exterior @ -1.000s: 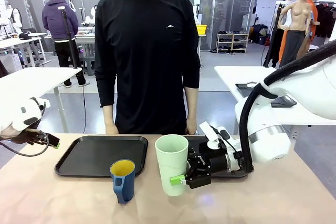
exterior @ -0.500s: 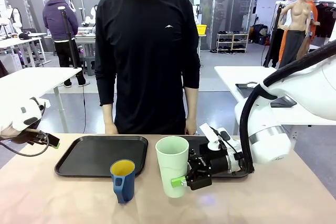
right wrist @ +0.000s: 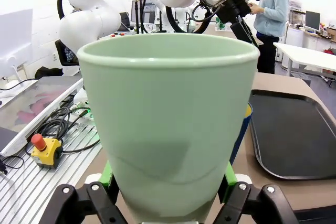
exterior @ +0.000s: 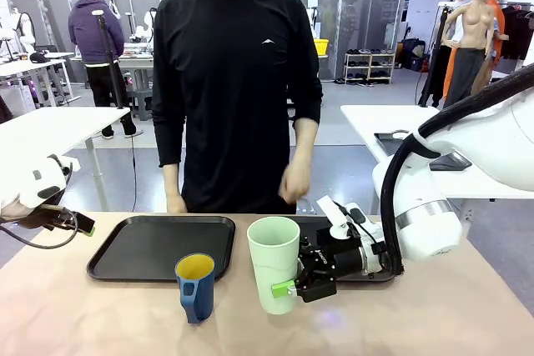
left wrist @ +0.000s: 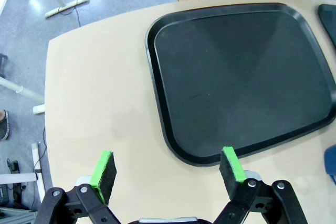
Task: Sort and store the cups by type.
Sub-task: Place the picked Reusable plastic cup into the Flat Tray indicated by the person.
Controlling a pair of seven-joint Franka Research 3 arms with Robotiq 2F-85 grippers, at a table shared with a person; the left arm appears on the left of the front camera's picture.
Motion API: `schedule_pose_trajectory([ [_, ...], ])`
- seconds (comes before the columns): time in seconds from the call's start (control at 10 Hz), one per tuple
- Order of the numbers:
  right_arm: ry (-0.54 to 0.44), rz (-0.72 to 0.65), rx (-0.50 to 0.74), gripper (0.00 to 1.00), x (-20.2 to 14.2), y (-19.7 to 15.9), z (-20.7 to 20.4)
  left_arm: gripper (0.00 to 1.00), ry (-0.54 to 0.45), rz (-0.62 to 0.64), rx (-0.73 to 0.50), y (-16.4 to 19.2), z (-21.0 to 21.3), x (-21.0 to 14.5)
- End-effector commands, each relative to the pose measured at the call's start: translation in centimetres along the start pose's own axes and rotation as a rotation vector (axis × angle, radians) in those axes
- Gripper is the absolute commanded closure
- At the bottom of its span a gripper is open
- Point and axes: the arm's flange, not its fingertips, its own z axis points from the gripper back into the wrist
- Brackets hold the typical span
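The tall mint-green tumbler (exterior: 274, 260) is held upright above the table's middle front, with my right gripper (exterior: 284, 285) shut on its lower part from the right. In the right wrist view the tumbler (right wrist: 168, 119) sits between the green pads (right wrist: 229, 174). Just left of it on the table is the dark blue mug (exterior: 195, 288) with a yellow inside; a sliver of the mug (right wrist: 242, 129) shows behind the tumbler. My left gripper (exterior: 79, 228) hovers at the table's far left; its fingers (left wrist: 103, 169) stand wide apart, and the left gripper (left wrist: 167, 169) holds nothing.
A black tray (exterior: 158, 246) lies at the left centre, and the same tray (left wrist: 236, 77) is just right of my left gripper. A second black tray (exterior: 310, 223) lies behind my right gripper. The person stands at the far edge, one hand (exterior: 294, 181) raised, the other (exterior: 177, 204) at the table.
The person's hand on the picture's right has lifted off the table edge. The tumbler and right gripper have not moved. The left arm has not moved.
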Motion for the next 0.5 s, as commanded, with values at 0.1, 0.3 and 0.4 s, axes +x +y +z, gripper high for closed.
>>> schedule_pose_trajectory([
  [0.1, -0.014, 0.004, -0.009, 0.49, 0.48, -0.04, -0.19, 0.00, 0.000, -0.002, 0.005, 0.03, 0.03, 0.03],
  [0.3, -0.014, 0.004, -0.009, 0.49, 0.48, -0.04, -0.19, 0.00, 0.000, -0.002, 0.005, 0.03, 0.03, 0.03],
  [0.4, -0.014, 0.004, -0.009, 0.49, 0.48, -0.04, -0.19, 0.00, 0.000, -0.002, 0.005, 0.03, 0.03, 0.03],
])
